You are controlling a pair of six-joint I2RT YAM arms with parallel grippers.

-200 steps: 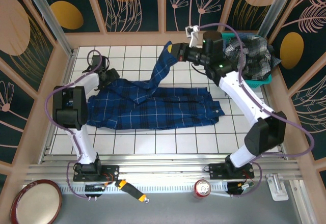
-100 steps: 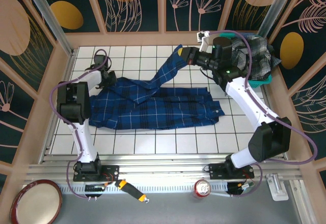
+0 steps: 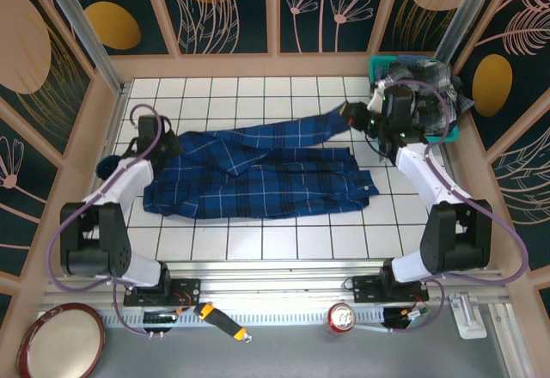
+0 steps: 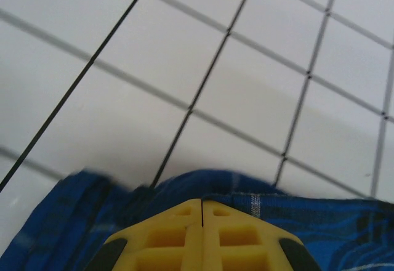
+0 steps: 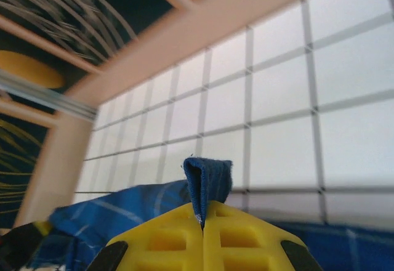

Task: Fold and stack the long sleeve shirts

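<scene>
Two grippers, both clenched. Your left gripper is pinched shut on the left edge of the navy-blue shirt, with cloth bunched at its tips; that arm lies low along the frame's left. The shirt lies partly folded mid-frame. Your right gripper grips the sleeve end, upper right of centre, its arm reaching up from lower right. The grey checked shirt sits in the teal basket, upper right.

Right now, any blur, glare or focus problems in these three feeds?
Top external: sharp, evenly lit, with glare along the front rail. Left wrist: soft overall; the navy shirt smears at its left edge and the left gripper is slightly blurred. Right wrist: the shirt fold pinched in the right gripper is crisp; the tiled tabletop behind is out of focus.
</scene>
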